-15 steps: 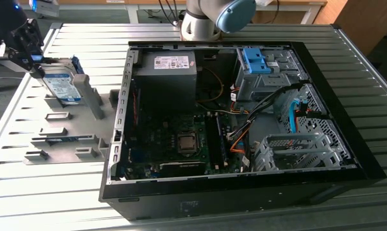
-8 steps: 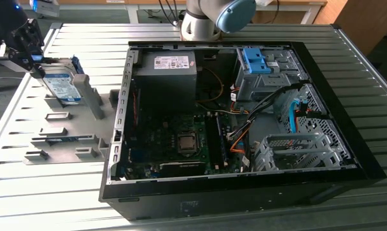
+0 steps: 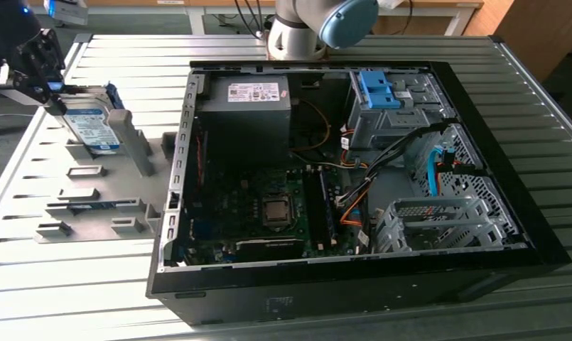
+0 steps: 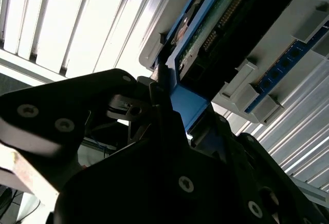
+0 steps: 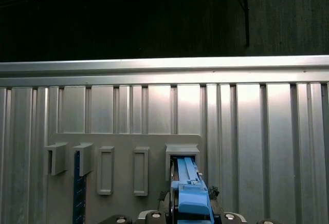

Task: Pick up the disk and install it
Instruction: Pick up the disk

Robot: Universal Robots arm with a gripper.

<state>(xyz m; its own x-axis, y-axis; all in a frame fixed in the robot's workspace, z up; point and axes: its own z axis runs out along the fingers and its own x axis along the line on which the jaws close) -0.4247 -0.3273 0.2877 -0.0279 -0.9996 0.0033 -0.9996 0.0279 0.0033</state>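
At the exterior view's far left, a black metal gripper [image 3: 55, 105], lowered onto the upper edge of the disk [image 3: 89, 126]: a flat rectangular silver-metal drive with a white-and-blue label, framed by a blue plastic carrier. In the second wrist view, black fingers [image 4: 160, 93] part open on either side of the carrier's blue frame. Apparently not yet clamped shut on it, though hard to be sure in so much shadow. Green circuit-board underside of the drive turned toward that camera.

Disk standing on edge, slightly tilted, with its lower end seated in a grey plastic pocket [image 5: 182, 154]. Pocket rising from a flat grey plastic fixture plate [image 3: 106, 188] that carries several smaller rectangular slots. In one of those slots, a thin dark-blue board [image 5: 78, 193] set on edge, well apart from the disk.

Plate lying on a ribbed silver aluminium table [image 3: 67, 284]. Just to the exterior view's right of the plate, an open black computer tower case [image 3: 513, 213] lying on its side, with the disk wholly outside it. Inside the case: a dark green motherboard [image 3: 257, 213], an empty perforated silver metal drive cage [image 3: 438, 224], and a blue plastic latch [image 3: 376, 89] at the far wall.
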